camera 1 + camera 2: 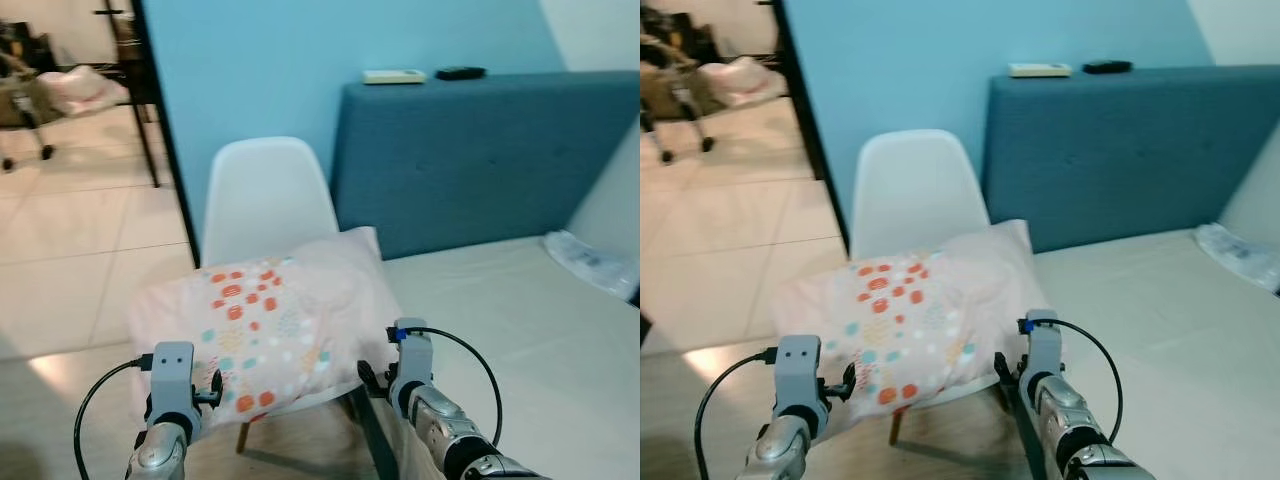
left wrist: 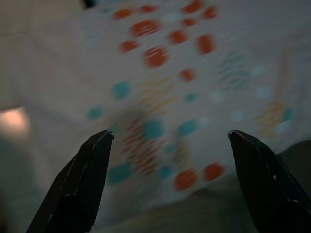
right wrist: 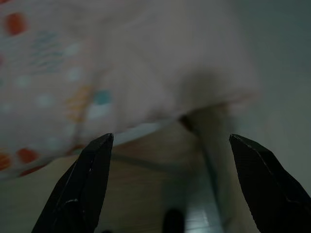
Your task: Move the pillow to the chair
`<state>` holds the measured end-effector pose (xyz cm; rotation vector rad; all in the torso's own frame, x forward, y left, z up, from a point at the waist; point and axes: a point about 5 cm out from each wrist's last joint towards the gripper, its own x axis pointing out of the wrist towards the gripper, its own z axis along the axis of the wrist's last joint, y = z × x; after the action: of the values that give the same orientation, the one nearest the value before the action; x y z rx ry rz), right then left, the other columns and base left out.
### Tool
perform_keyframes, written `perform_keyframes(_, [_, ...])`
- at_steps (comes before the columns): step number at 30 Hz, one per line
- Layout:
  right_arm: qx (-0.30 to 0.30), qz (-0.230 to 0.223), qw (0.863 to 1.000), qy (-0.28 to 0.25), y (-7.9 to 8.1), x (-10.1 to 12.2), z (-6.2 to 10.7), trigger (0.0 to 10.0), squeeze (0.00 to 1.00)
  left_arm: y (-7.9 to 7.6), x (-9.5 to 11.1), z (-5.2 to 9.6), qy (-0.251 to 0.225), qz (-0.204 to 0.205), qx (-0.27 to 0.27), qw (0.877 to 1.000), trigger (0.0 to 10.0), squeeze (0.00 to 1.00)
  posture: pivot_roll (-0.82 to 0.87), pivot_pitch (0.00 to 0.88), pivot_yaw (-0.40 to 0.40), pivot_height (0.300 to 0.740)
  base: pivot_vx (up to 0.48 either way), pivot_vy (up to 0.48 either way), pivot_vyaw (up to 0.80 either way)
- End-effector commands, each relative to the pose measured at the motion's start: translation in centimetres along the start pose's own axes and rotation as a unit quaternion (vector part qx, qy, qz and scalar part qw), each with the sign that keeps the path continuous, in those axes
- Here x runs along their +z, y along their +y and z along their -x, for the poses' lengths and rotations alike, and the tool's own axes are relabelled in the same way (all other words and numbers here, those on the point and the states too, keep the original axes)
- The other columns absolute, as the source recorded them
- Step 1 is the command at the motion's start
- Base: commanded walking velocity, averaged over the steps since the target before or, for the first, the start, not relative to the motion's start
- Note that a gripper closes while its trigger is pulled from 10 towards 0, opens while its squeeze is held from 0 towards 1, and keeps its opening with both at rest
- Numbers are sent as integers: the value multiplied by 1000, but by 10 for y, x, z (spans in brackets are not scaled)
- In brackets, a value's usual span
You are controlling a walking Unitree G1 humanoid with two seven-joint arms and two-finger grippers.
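Bed [image 1: 520, 300]: lying beside right gripper [image 3: 170, 189].
Chair [image 1: 265, 195]: carrying pillow [image 1: 270, 320], whose long axis is running across both grippers, just ahead.
Left gripper [image 2: 170, 184], right gripper: both released, apparently nearly equidistant.

Two silver arms with ribbed metal wrists each carry a grey box-shaped camera housing fed by a looping black cable, the right one blue-plugged, ahead of long tapering black jaws

White chair [image 1: 262, 195] seat carries the spotted pillow [image 1: 265, 325].
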<state>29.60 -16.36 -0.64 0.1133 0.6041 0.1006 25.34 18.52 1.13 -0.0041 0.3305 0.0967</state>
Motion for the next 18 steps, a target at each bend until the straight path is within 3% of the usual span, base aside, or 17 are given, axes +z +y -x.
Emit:
perform_keyframes(1, [-19, -2, 1000, 24, -6, -9, 2, 10000, 0, 1, -4, 1, 5, -10, -4, 1000, 10000, 0, 104, 0, -47, 736, 0, 0, -681])
perform_keyframes(13, [-110, -15, 992, 55, -38, -27, 14, 10000, 0, 1, -12, -2, 23, -14, -9, 1000, 10000, 0, 89, 0, -47, 736, 0, 0, -683])
perform_keyframes(18, [-127, -18, 990, 54, -44, -27, 16, 10000, 0, -3, -18, 0, 30, -12, -23, 999, 10000, 0, 79, 0, -47, 736, 0, 0, -684])
